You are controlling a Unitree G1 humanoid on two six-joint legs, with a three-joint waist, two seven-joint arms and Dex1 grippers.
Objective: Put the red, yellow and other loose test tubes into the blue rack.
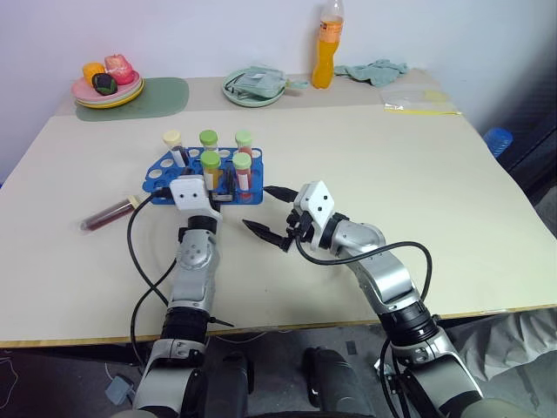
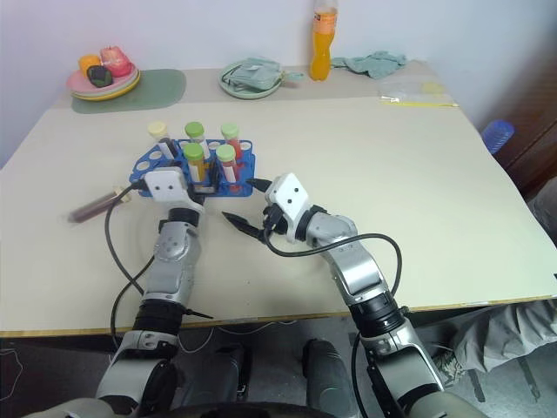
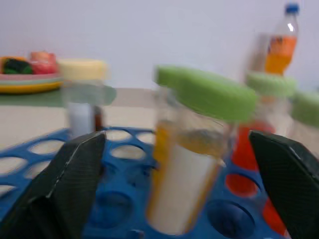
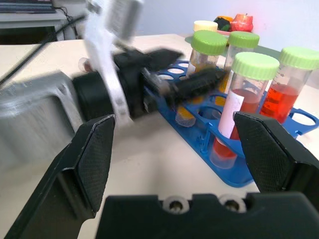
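Observation:
The blue rack [image 1: 165, 174] stands on the table left of centre and holds several capped tubes. Its near row has a yellow-orange tube with a green cap [image 3: 192, 164], leaning a little, and a red tube with a green cap [image 1: 244, 177]. My left gripper [image 1: 218, 186] is at the rack's near edge, open, one finger on each side of the yellow-orange tube with a gap on both sides. A dark red-brown tube with a cream cap [image 1: 109, 214] lies flat on the table left of the rack. My right gripper [image 1: 269, 212] hovers open and empty just right of the rack.
Along the table's far edge are a tall orange drink bottle [image 1: 327, 45], a plate of toy fruit [image 1: 108, 84] on a green mat [image 1: 167, 96], a pale green dish with a cloth [image 1: 253, 87], another cloth [image 1: 378, 70] and a plastic bag [image 1: 418, 100].

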